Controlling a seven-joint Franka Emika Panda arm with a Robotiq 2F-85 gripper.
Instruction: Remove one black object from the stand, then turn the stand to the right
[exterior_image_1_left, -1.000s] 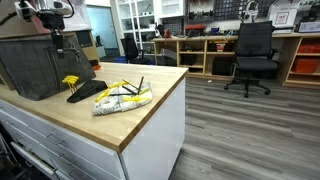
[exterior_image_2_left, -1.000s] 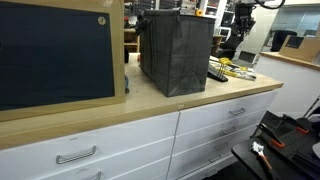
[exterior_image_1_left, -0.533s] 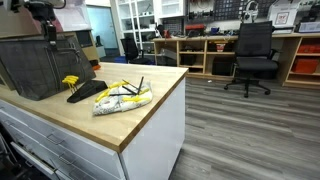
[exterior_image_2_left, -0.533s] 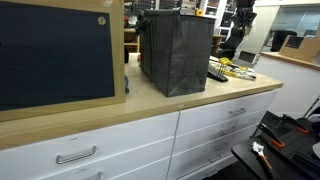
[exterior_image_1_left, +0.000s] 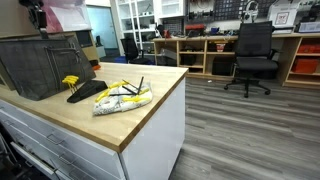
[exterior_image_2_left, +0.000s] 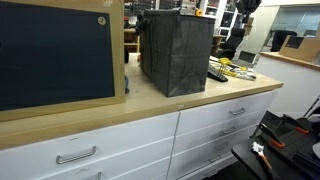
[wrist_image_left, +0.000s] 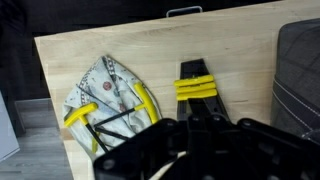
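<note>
The stand (exterior_image_1_left: 82, 91) is a small black wedge with yellow-topped pieces along its upper edge. It sits on the wooden counter (exterior_image_1_left: 150, 95) beside the fabric basket. In the wrist view the stand (wrist_image_left: 197, 88) lies straight below the gripper (wrist_image_left: 190, 128), whose black fingers look pressed together. Nothing shows between them. In both exterior views the gripper (exterior_image_1_left: 38, 14) (exterior_image_2_left: 243, 6) is high above the counter at the frame's top edge, well clear of the stand (exterior_image_2_left: 216, 74).
A large dark fabric basket (exterior_image_1_left: 40, 62) (exterior_image_2_left: 175, 50) (wrist_image_left: 300, 70) stands next to the stand. A white patterned bag (exterior_image_1_left: 122, 96) (wrist_image_left: 105, 95) with yellow and black items on top lies on its other side. An office chair (exterior_image_1_left: 250, 55) stands on the floor beyond.
The gripper has risen and drifted sideways away from the stand, now mostly past the top of the exterior views. The stand, bag and basket have not moved.
</note>
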